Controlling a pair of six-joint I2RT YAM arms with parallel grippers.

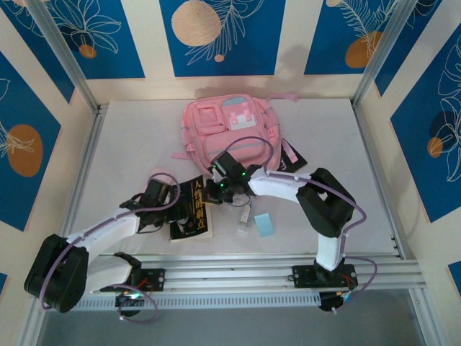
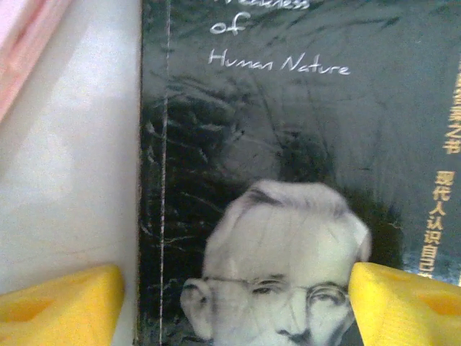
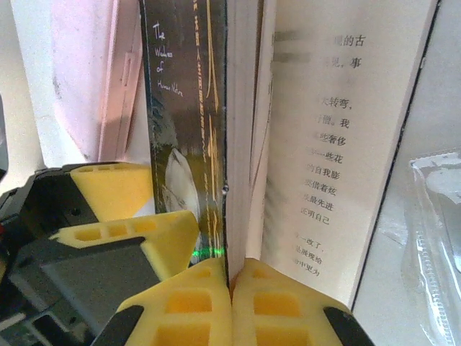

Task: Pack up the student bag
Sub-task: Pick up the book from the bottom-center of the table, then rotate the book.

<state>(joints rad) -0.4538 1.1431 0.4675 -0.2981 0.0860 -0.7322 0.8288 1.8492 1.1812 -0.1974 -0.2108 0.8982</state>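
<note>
The student bag (image 1: 227, 126), a pink backpack, lies flat at the back of the table, and its pink fabric (image 3: 94, 79) shows beyond the book. In front of it lies a black book (image 1: 191, 209) with a man's face on its cover (image 2: 288, 238). My left gripper (image 1: 171, 202) hovers open over that cover, yellow fingertips (image 2: 61, 306) wide apart on either side of the face. My right gripper (image 1: 215, 189) is shut on the book's right edge (image 3: 238, 216), pinching the front cover and some pages. They stand lifted from an open printed page (image 3: 324, 144).
A clear plastic packet (image 1: 245, 216) and a pale blue card (image 1: 264, 225) lie right of the book. The packet (image 3: 439, 216) is close to the open page. A black item (image 1: 292, 158) sits by the bag's right side. Metal frame posts and walls ring the table.
</note>
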